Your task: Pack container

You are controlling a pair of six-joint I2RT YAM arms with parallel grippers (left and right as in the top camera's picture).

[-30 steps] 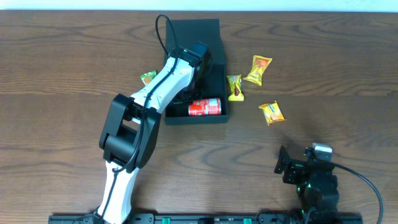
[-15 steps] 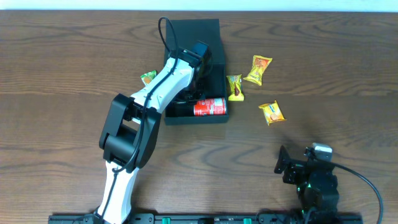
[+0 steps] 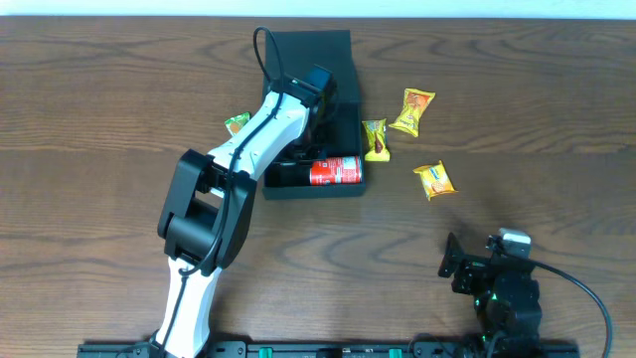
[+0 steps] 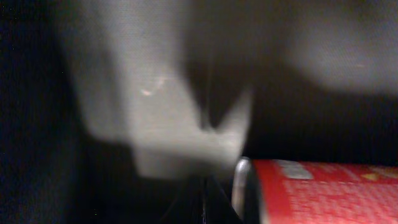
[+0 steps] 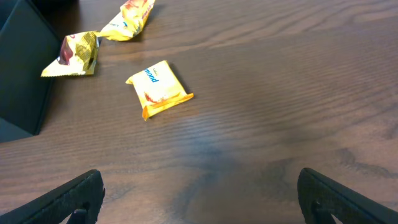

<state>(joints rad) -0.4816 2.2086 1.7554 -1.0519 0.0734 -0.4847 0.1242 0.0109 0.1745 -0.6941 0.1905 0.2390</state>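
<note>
The dark container (image 3: pixel 343 60) stands open at the back middle, its lid flap lying behind it; its corner shows in the right wrist view (image 5: pixel 22 68). A red can (image 3: pixel 335 171) lies on its side along the container's front wall, and also shows in the left wrist view (image 4: pixel 323 190). My left arm (image 3: pixel 278 114) reaches down into the container. My left gripper (image 4: pixel 203 190) is inside, just left of the can's end, with its dark fingers together and holding nothing. My right gripper (image 5: pixel 199 199) is open and empty, low over the table at the front right.
Three yellow snack packets lie right of the container: one against its wall (image 3: pixel 375 139), one farther back (image 3: pixel 413 109), one nearer the front (image 3: pixel 433 180), which is closest to my right gripper (image 5: pixel 159 88). A green packet (image 3: pixel 237 124) lies left of the container beside my left arm.
The red can has shifted a little to the right along the container's front wall and straightened. My arms have hardly moved.
</note>
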